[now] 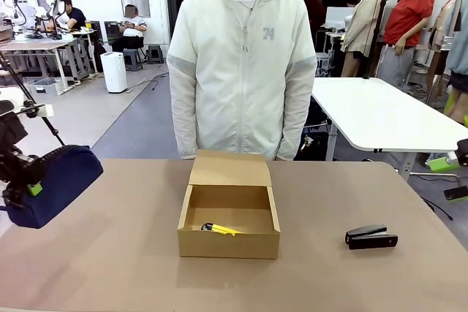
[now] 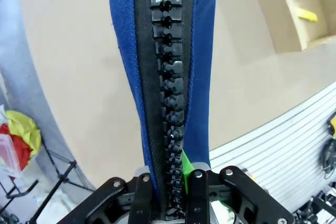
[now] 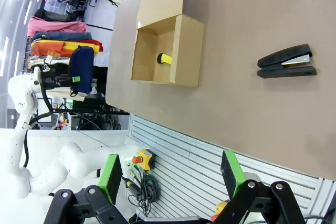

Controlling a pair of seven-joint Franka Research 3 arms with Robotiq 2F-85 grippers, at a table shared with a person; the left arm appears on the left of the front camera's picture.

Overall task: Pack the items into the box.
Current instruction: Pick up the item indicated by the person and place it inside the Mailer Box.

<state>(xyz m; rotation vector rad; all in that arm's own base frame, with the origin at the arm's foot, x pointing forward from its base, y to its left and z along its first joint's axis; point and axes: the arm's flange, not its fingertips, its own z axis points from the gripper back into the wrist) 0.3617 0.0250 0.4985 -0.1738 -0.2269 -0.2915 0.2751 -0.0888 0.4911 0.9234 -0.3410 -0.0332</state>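
**While the pouch (image 1: 57,180) hangs clamped, the box (image 1: 228,242) waits open**

Over the table (image 1: 110,268), left of the box, the left gripper (image 1: 29,189) pinches the pouch by its zipper edge. Carrying it above the box and lowering looks next, with nothing between. Right of the box lies the stapler (image 1: 371,237); inside it, the pen (image 1: 221,229). The right gripper (image 3: 170,174) stands wide, empty.

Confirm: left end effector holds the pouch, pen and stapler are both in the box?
No: the stapler lies on the table, right of the box, as the front view shows. The left end effector does hold the pouch, and the pen is in the box.
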